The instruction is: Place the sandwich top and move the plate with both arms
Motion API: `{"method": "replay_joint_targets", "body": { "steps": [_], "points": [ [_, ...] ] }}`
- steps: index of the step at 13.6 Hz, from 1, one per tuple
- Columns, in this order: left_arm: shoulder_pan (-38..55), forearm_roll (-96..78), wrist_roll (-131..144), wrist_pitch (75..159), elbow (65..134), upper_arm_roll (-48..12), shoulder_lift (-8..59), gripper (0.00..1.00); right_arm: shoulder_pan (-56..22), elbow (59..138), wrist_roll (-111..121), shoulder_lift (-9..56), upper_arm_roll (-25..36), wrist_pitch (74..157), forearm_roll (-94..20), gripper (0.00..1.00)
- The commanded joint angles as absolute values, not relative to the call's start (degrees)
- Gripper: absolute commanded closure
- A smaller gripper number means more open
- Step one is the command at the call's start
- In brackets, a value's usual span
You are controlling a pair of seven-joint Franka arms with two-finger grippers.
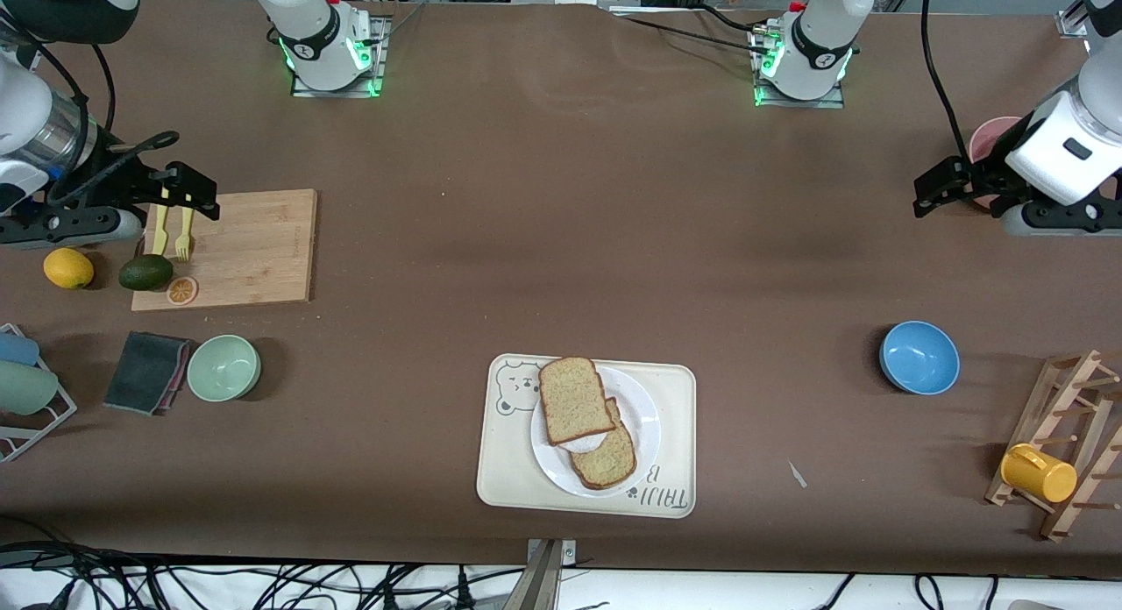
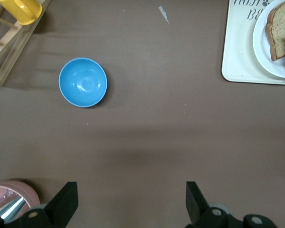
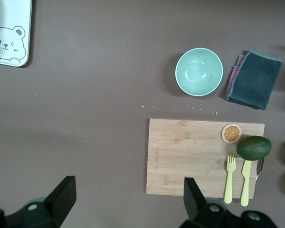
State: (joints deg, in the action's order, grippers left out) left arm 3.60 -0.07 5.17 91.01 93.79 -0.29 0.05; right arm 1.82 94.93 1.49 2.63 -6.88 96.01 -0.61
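- The right gripper (image 1: 188,194) hangs above the wooden cutting board (image 1: 245,251) at the right arm's end of the table, its fingers spread wide apart, holding and touching nothing.
- On the board lie a yellow fork (image 1: 183,236) and a yellow knife (image 1: 160,229), with an avocado (image 1: 145,272) and an orange slice (image 1: 182,290) at its edge; a lemon (image 1: 68,267) sits just beside the avocado.
- Nearer the front camera stand a green bowl (image 1: 223,367) and a folded grey cloth (image 1: 145,372).
- The sandwich top (image 1: 574,399), speckled with a dark crust, lies flat on the plate (image 1: 644,417), overlapping a smaller bread slice (image 1: 607,457).
- The plate rests on the cream bear-print tray (image 1: 671,435), mid-table near the front camera.
- A blue bowl (image 1: 919,357) stands well apart, toward the left arm's end.
- The left gripper (image 1: 942,189) hovers beside a pink cup (image 1: 989,137), fingers fully apart, empty.
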Motion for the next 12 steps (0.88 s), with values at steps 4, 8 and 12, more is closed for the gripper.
{"method": "replay_joint_targets", "body": {
  "steps": [4, 8, 12],
  "points": [
    [2.46, 0.79, 5.19, 92.11, 98.26, -2.55, -3.52, 0.0, 1.85, 94.13, 2.55, 2.55, -6.94, 95.45, -1.05, 0.0],
    [3.25, 1.05, 5.19, 91.93, 98.09, -2.55, -3.43, 0.0, 1.85, 94.13, 2.55, 2.64, -6.94, 95.62, -1.05, 0.0],
    [2.55, 0.79, 2.99, 91.93, 98.09, -2.46, -3.34, 0.0, 1.85, 94.13, 2.55, 2.64, -6.94, 95.71, -1.05, 0.0]
  ]
}}
